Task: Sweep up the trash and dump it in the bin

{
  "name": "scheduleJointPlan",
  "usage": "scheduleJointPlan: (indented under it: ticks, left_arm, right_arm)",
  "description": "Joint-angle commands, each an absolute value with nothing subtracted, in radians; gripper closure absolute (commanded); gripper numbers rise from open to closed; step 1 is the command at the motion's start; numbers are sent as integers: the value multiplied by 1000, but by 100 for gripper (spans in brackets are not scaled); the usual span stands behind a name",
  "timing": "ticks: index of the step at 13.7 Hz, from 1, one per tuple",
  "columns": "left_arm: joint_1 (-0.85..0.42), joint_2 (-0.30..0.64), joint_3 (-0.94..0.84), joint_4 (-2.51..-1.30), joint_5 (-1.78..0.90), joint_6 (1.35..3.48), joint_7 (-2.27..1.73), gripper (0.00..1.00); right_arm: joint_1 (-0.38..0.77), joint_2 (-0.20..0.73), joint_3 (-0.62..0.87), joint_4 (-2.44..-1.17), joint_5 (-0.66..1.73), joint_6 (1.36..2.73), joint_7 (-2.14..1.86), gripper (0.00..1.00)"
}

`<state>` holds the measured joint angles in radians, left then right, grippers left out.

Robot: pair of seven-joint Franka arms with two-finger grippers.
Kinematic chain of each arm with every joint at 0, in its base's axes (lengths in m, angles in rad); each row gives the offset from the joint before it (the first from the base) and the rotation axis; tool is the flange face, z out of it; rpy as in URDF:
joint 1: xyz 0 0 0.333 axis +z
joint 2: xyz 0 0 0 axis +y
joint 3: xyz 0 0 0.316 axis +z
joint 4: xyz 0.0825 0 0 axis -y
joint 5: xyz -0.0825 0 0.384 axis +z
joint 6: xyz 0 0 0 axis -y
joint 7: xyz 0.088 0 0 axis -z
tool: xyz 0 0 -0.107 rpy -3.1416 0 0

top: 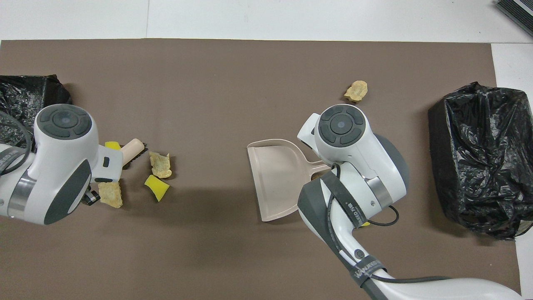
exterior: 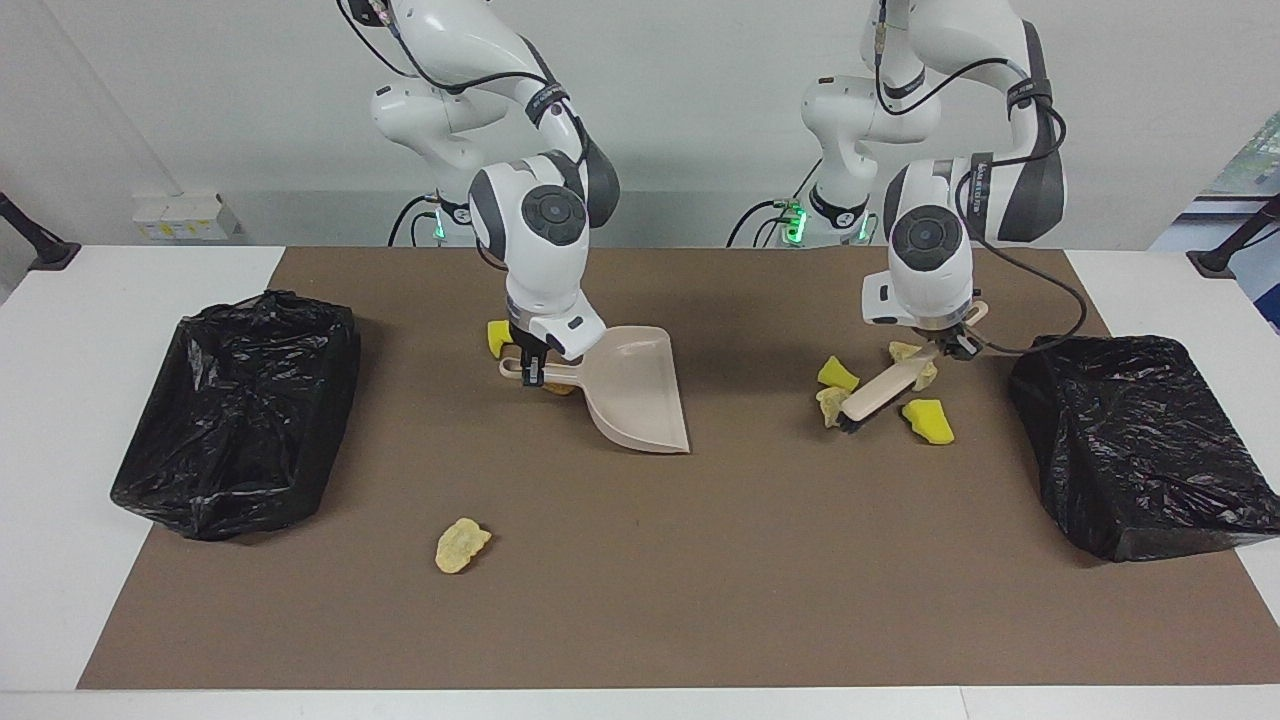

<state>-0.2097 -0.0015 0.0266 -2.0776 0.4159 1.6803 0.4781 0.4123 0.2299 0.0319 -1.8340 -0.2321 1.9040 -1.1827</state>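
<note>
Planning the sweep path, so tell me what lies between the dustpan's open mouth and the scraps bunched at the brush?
Only bare brown mat between the dustpan and the scraps by the brush; the facing view shows it, and the overhead view agrees.
</note>
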Motion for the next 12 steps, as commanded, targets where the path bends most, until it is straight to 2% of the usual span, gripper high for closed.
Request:
scheduleJointPlan:
  ticks: [1, 5, 8, 12]
  left_arm:
    - [-157, -66, 26, -2169, 396, 1703, 315, 100]
    - [-94, -90, 25, -2222, 394, 1741, 16, 100]
    - [-86, -120, 25, -2342, 393, 1856, -131, 100]
    - [-129, -97, 23, -2359, 334, 1902, -236, 100]
  right_arm:
    - [437, 195, 37, -1859, -256, 1907, -1197, 100]
    - [486, 187, 35, -1852, -258, 1835, -1002, 100]
    - [494, 183, 37, -1855, -256, 1795, -882, 100]
    - [491, 183, 37, -1859, -244, 1805, -881, 100]
